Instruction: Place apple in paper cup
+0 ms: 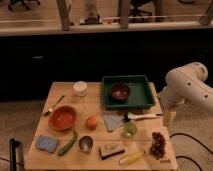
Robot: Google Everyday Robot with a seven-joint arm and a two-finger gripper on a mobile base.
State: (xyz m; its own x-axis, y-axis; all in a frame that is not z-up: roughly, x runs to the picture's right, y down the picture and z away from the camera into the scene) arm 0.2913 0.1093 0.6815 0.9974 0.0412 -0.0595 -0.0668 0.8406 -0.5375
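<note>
**One apple, one paper cup: not yet joined**

- Apple (91,122): loose on the wooden bench (95,103), near its middle, just right of the orange bowl (63,118), apparently not touching it. Ungrasped. Open space above, so probably reachable from the top.
- Paper cup (80,88): upright at the far-left part of the bench, mouth up, beyond the bowl and apart from the apple. Ready to receive. Seemingly only a little wider than the fruit, so likely little margin on the drop.
- End effector (15,154): at the end of the white arm, right of the green tray, above the bench near the brush handle. Nothing visibly held; apart or together, cannot tell. Well away from apple and cup alike, so judged parked, with no reach begun.
- Robot arm (187,85): white and bulky, at the right of the bench beside the green tray (141,94), clear of every item.
- Also on the bench:
  - dark bowl (120,92) inside the tray
  - metal utensil (52,106) left of the orange bowl
  - grey cloth (114,121) just right of the apple
  - white-handled brush (142,117)
  - green cup (129,130)
  - metal cup (86,144)
  - long green vegetable (67,145)
  - grape bunch (158,142)
- Hidden or doubtful:

  - inside of the paper cup not visible
  - utensil either fork or spoon
  - yellow item (131,158) at the near edge, unidentified
</note>
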